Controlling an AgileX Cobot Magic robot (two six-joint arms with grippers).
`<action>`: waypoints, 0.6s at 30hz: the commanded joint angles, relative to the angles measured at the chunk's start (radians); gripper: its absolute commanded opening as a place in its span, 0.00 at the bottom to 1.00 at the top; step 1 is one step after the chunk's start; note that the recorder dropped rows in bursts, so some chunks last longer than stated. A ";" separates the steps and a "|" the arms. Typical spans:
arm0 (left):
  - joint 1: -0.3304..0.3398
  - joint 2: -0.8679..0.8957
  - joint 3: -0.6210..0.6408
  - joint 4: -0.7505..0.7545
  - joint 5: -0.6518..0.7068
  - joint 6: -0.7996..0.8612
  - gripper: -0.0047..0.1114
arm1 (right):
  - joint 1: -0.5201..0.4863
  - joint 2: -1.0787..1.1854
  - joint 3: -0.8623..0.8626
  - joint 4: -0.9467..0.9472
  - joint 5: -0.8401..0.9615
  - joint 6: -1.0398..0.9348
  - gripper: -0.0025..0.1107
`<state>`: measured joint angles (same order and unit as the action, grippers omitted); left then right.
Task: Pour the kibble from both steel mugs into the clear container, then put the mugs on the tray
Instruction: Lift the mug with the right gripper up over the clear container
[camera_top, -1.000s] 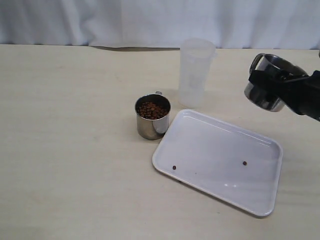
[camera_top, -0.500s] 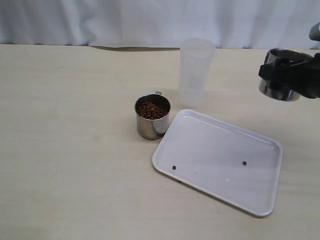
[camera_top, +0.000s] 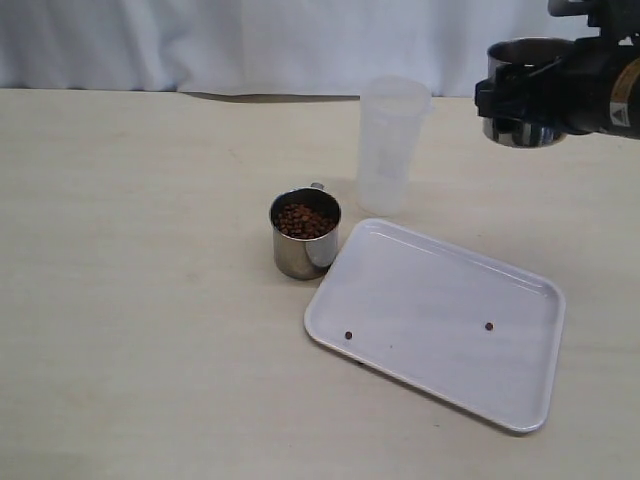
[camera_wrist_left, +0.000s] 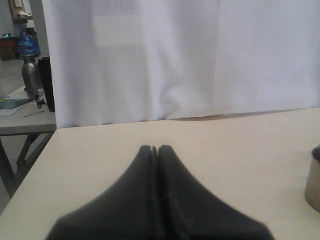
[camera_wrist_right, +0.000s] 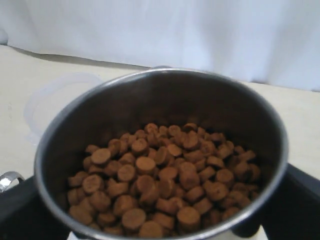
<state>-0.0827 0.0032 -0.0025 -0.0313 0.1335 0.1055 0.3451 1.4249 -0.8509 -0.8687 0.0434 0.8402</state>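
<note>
Hovering high to the right of the container (camera_top: 390, 140), the right gripper (camera_top: 535, 98) clamps one mug (camera_top: 517, 52) upright; the other mug (camera_top: 305, 250), holding kibble (camera_top: 303, 220), stands just beside the tray (camera_top: 430, 290), and two stray pellets (camera_top: 348, 335) lie on the tray. From the left wrist, the left gripper (camera_wrist_left: 154, 149) is pressed closed on nothing. From the right wrist, kibble fills the gripped mug's lower part, the container's rim beyond. That narrow mouth is the risk: tipping fast or off-centre would likely scatter pellets.
</note>
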 joint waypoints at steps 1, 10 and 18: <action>0.001 -0.003 0.002 -0.008 -0.005 -0.006 0.04 | 0.019 0.043 -0.066 -0.016 0.021 -0.080 0.07; 0.001 -0.003 0.002 -0.008 -0.005 -0.006 0.04 | 0.019 0.149 -0.190 -0.142 0.086 -0.115 0.07; 0.001 -0.003 0.002 -0.008 -0.005 -0.006 0.04 | 0.019 0.247 -0.269 -0.272 0.072 -0.117 0.07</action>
<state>-0.0827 0.0032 -0.0025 -0.0313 0.1335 0.1055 0.3627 1.6508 -1.0918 -1.0830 0.1352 0.7288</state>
